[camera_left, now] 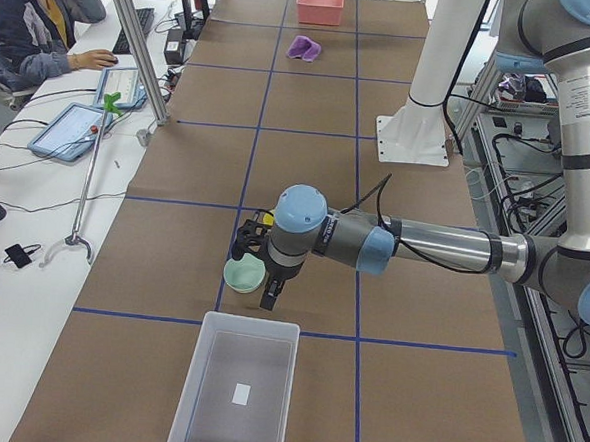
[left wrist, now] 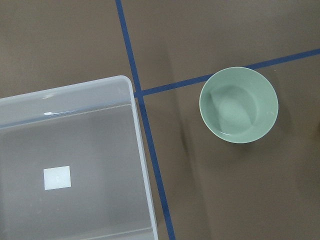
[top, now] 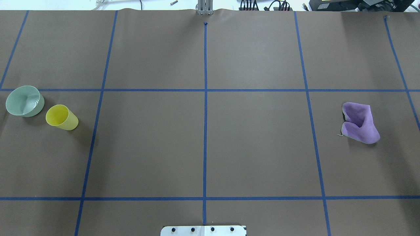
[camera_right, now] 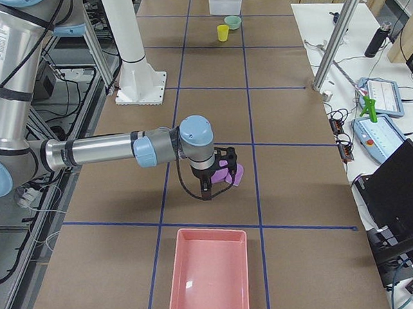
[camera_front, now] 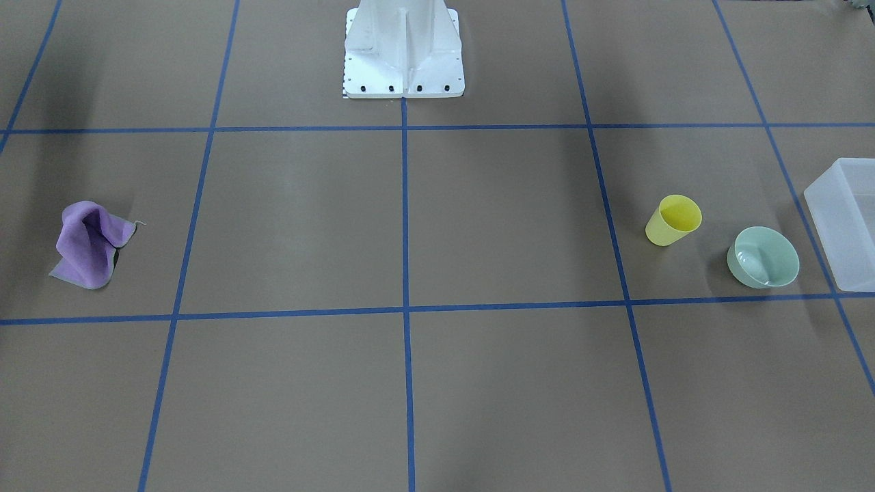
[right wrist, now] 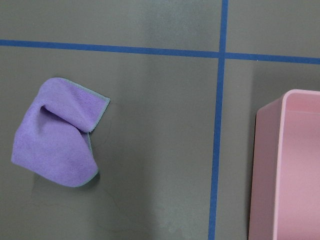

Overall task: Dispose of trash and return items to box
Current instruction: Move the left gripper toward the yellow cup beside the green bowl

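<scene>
The yellow cup (camera_front: 673, 220) stands upright on the table's left side, also in the overhead view (top: 61, 117). The mint-green bowl (camera_front: 763, 257) sits beside it, near the translucent box (camera_front: 820, 205). The left wrist view looks straight down on the bowl (left wrist: 239, 105) and the empty box (left wrist: 132, 100). My left gripper (camera_left: 261, 279) hovers above the bowl (camera_left: 240, 276), just short of the box (camera_left: 205, 376). My right gripper (camera_right: 215, 182) hovers over a purple cloth (camera_right: 235, 174). Both grippers are open.
The crumpled purple cloth (top: 360, 122) lies on the table's right side, also in the right wrist view (right wrist: 57, 137). An empty pink bin (camera_right: 175, 281) stands at that end, also in the right wrist view (right wrist: 265, 165). A white post stands at the middle of the table's edge. Blue tape lines grid the brown surface.
</scene>
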{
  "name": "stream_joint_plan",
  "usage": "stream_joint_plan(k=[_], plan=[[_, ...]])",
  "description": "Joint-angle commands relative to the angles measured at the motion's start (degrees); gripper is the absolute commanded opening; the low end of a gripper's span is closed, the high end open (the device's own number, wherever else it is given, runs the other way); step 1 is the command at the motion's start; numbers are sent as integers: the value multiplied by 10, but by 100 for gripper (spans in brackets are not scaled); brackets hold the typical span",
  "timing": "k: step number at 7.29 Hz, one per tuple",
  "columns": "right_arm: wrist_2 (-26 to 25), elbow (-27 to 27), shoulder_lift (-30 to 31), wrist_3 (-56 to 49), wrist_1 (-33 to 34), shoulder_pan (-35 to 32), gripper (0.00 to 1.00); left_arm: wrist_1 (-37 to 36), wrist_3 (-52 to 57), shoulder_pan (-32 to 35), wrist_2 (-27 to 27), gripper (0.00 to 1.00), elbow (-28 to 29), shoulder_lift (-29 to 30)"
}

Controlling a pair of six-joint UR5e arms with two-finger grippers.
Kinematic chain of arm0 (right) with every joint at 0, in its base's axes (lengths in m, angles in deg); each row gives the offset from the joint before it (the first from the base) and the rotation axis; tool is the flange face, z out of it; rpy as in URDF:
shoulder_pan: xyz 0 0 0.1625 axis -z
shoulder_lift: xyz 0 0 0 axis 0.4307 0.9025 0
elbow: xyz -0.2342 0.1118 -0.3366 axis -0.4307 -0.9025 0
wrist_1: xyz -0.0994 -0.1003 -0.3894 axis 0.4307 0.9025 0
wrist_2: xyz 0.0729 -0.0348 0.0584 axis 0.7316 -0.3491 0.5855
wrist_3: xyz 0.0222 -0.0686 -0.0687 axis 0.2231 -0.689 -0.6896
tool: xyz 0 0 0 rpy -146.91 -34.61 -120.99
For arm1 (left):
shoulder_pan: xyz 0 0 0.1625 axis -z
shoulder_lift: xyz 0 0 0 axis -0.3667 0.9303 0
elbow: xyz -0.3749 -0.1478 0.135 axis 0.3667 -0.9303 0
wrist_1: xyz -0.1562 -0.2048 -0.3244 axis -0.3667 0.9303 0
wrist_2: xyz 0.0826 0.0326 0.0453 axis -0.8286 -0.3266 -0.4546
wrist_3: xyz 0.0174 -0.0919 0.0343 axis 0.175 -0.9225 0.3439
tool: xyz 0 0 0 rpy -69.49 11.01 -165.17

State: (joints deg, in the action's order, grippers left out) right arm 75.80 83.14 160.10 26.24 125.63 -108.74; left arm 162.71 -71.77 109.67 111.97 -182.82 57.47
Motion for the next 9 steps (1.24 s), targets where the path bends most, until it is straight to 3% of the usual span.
stream_joint_plan(k=[1, 5, 7, 9], plan=[[0, 0, 0, 0, 0, 0, 100, 7, 5, 0, 1, 98, -1, -7], [-4, -9, -1, 6, 0, 1, 100, 8, -2, -1, 1, 98, -1, -8], [-6, -9, -1, 8, 0, 2, 100, 9, -87, -3, 1, 97, -8, -1], [-3, -10, -1, 9, -1, 2, 100, 39, -94, -14, 2, 97, -8, -6]])
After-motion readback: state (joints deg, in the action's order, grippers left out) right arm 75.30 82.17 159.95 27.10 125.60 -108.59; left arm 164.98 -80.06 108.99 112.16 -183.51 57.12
